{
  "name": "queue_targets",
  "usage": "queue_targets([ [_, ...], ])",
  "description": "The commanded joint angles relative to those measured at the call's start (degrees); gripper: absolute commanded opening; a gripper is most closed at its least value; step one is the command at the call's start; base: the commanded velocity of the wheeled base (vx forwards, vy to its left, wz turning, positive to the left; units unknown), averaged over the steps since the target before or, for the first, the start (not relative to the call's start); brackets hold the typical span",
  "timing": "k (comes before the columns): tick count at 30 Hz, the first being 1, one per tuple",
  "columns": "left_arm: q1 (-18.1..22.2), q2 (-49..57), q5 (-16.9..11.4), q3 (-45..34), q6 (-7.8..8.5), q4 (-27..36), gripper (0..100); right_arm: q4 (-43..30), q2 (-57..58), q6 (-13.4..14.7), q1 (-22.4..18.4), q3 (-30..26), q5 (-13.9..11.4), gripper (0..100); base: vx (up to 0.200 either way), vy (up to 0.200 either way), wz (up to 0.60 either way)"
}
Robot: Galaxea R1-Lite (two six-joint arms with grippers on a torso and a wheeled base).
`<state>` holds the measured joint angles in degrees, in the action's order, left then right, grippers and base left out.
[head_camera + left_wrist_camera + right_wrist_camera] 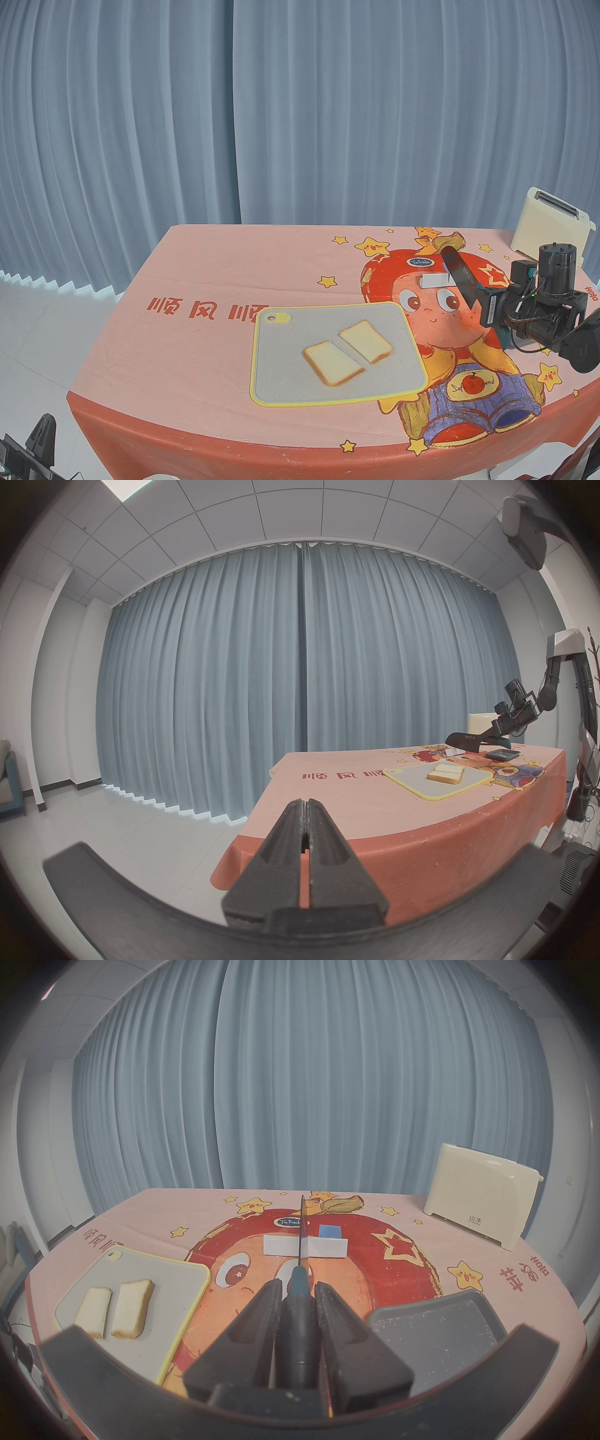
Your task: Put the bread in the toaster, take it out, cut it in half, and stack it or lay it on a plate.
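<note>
Two bread halves (333, 362) (365, 341) lie side by side on the grey, yellow-rimmed cutting board (281, 369). My right gripper (490, 306) hovers to the right of the board, above the table, shut on a dark-handled knife (459, 275) whose blade points up and back. In the right wrist view the gripper (297, 1288) clamps the knife handle, and the blade (302, 1229) lines up over a white knife rest (325, 1247). The cream toaster (550, 225) stands at the back right corner. My left gripper (305, 805) is shut on nothing, low and off the table's front left.
A dark rectangular tray (437, 1335) sits on the table just under my right arm. The bread halves (94, 1311) (132, 1307) and board (169, 1285) lie well to one side of it. Pink printed cloth covers the table (206, 350); blue curtains hang behind.
</note>
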<state>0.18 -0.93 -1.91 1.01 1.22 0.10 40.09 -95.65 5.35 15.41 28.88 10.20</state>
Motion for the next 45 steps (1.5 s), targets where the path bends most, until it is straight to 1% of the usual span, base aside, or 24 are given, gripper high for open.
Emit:
queue_targets([
  [1, 0.0, 0.9, 0.0, -0.9, 0.01, 0.0, 0, 0.1, 0.0, 0.0, 0.1, 0.4, 0.0, 0, 0.000, 0.000, 0.00],
  [45, 0.0, 0.9, 0.0, -0.9, 0.01, 0.0, 0, 0.1, -0.1, 0.0, 0.3, -3.7, 0.3, 0, 0.000, 0.000, 0.00],
])
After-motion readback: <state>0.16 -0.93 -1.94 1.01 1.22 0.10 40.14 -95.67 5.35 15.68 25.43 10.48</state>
